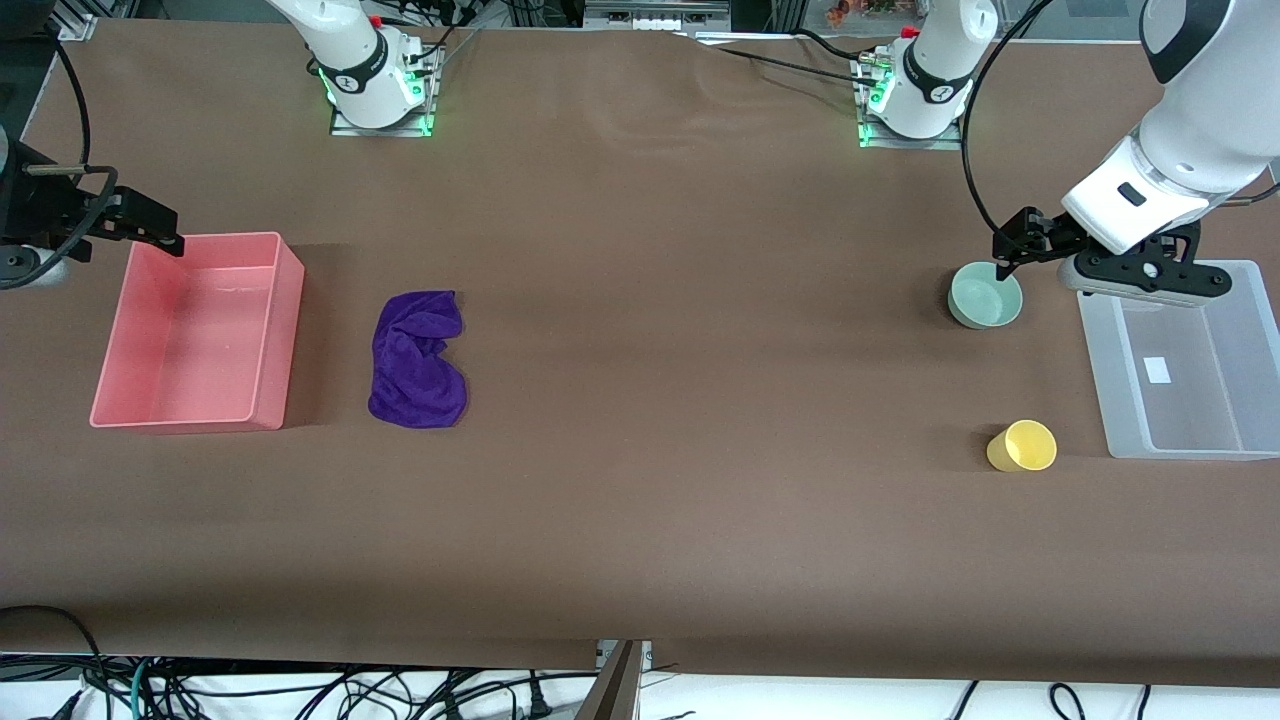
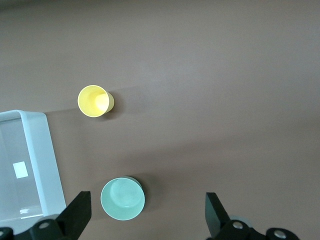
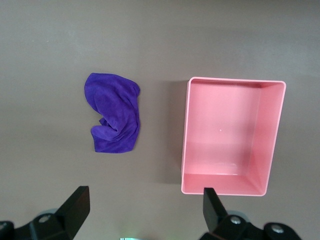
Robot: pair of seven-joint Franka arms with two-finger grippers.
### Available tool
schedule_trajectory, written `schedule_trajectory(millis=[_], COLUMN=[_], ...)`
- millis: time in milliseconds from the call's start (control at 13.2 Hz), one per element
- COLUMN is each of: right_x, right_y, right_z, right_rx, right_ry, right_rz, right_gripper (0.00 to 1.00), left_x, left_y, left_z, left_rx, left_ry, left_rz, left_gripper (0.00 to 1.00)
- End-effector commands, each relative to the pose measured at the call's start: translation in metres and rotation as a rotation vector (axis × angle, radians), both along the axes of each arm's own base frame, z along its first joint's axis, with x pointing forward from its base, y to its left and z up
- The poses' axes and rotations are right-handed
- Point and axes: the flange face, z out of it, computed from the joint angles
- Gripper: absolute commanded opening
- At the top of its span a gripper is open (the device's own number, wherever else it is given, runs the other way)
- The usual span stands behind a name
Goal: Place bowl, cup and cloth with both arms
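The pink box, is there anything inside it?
No. The pink box is empty; its whole floor shows. The purple cloth lies beside it on the table.

So the left gripper (image 2: pixel 145 220) hangs over the brown table (image 2: pixel 225 100) with its black fingers (image 2: pixel 77 215) spread wide apart. Under it sits the small glossy mint-green bowl (image 2: pixel 122 198), upright, just beside the clear plastic bin (image 2: pixel 35 165) at the table's left-arm end. The little yellow plastic cup (image 2: pixel 95 101) stands apart from both.

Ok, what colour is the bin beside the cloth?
Pink, clearest in the right wrist view.
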Motion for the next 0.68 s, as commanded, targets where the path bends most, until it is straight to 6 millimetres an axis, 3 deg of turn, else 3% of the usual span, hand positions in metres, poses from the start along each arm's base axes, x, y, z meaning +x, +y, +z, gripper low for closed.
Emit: schedule_trajectory(millis=[0, 606], right_x=[0.0015, 0.0016], right_y=[0.0007, 0.0032], right_z=[0.0057, 0.0065], right_rx=[0.01, 0.008], right_ry=[-0.009, -0.013], right_rz=[-0.002, 0.003], right_gripper=[1.0, 1.0], left_x=[-0.0086, -0.0115], left_y=[-0.0075, -0.0087], left_z=[0.0055, 0.0046], left_rx=[-0.014, -0.01], left_ry=[-0.003, 0.026], left_rz=[0.0, -0.001], left_gripper=[1.0, 1.0])
